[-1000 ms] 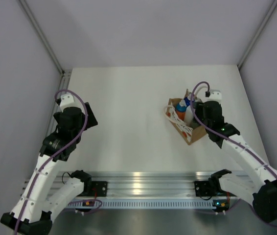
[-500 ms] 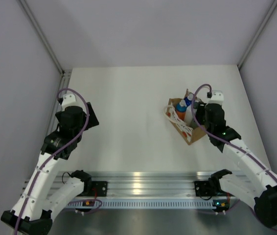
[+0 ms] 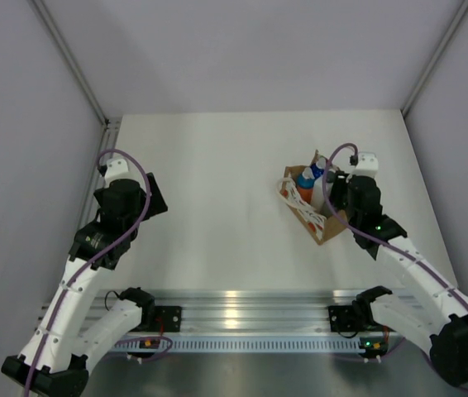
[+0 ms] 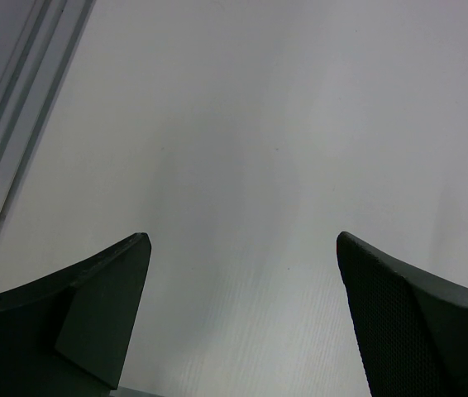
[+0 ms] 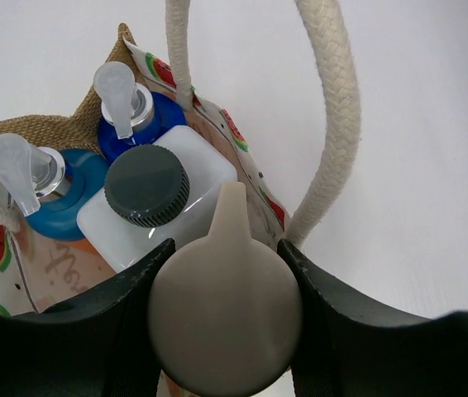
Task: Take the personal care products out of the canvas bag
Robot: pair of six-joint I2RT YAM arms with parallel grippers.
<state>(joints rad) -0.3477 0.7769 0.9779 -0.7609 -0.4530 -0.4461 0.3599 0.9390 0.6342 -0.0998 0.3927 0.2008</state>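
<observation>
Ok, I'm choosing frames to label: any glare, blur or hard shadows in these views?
Top external: even light, sharp, glare on the rail. Left wrist: left tool dark against the pale bare table. Right wrist: dark cap crisp, pump in the right tool fills the foreground; no hard shadows.

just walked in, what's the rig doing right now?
The right gripper is shut on the cream pump head of a bottle standing in the canvas bag. Next to it in the bag are a white bottle with a dark cap and two blue-capped bottles. No bottle is out on the table yet. The left gripper hangs open over bare table, far from the bag.
</observation>
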